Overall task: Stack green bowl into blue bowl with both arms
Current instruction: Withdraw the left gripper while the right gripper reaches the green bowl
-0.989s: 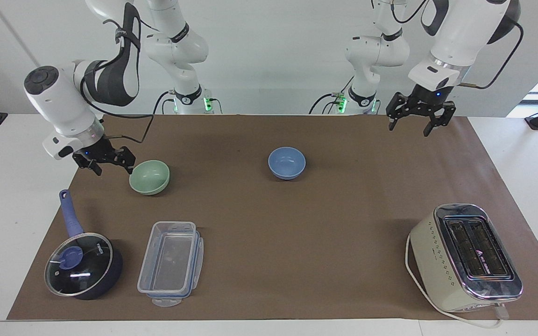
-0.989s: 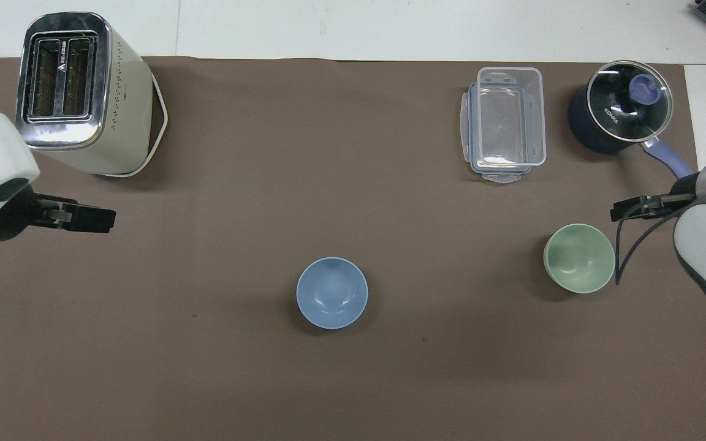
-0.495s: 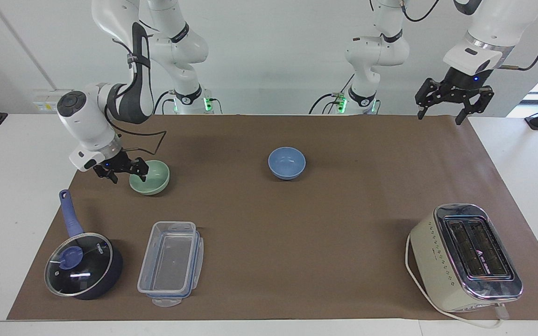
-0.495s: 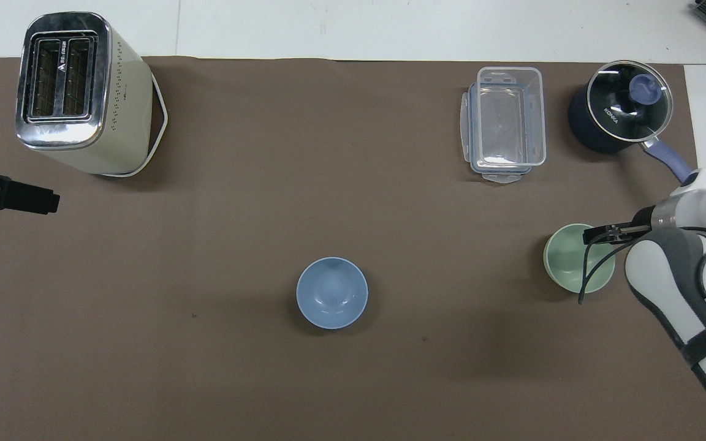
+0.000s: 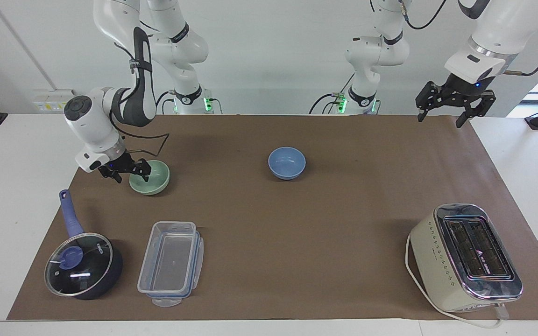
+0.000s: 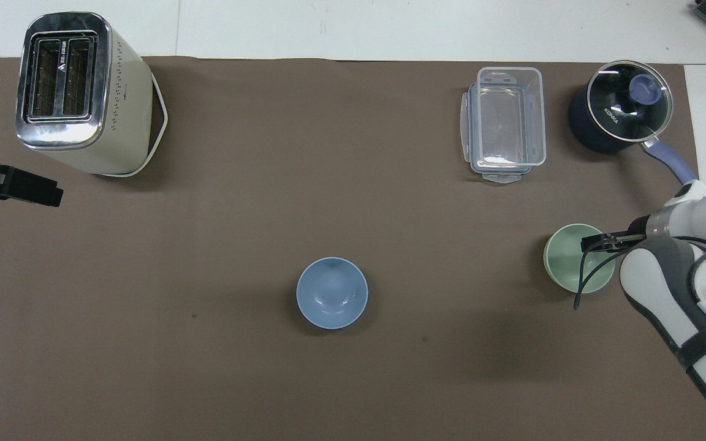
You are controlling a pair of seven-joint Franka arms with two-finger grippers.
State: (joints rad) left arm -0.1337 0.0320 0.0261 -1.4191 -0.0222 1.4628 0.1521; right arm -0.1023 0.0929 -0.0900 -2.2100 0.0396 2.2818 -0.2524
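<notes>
Green bowl (image 5: 150,178) rim between right end effector (image 5: 130,174) fingers.

Facing view: set high across the table (image 5: 12,154), looking back at both robots and somewhat down, far enough off to take in the whole brown mat (image 5: 343,233), arm bases along the top edge, white wall above. Overhead view: mounted high above the robots' own end, aimed forward and steeply down, closer in, cropping the mat (image 6: 206,367) at the left and bottom, arms entering only at the edges. Half a turn apart. Shared by both: the mat with the blue bowl (image 5: 286,163) (image 6: 332,293), green bowl (image 5: 153,178) (image 6: 567,260), toaster (image 5: 467,257) (image 6: 80,92), clear container (image 5: 171,263) (image 6: 505,122) and saucepan (image 5: 82,263) (image 6: 619,107).
</notes>
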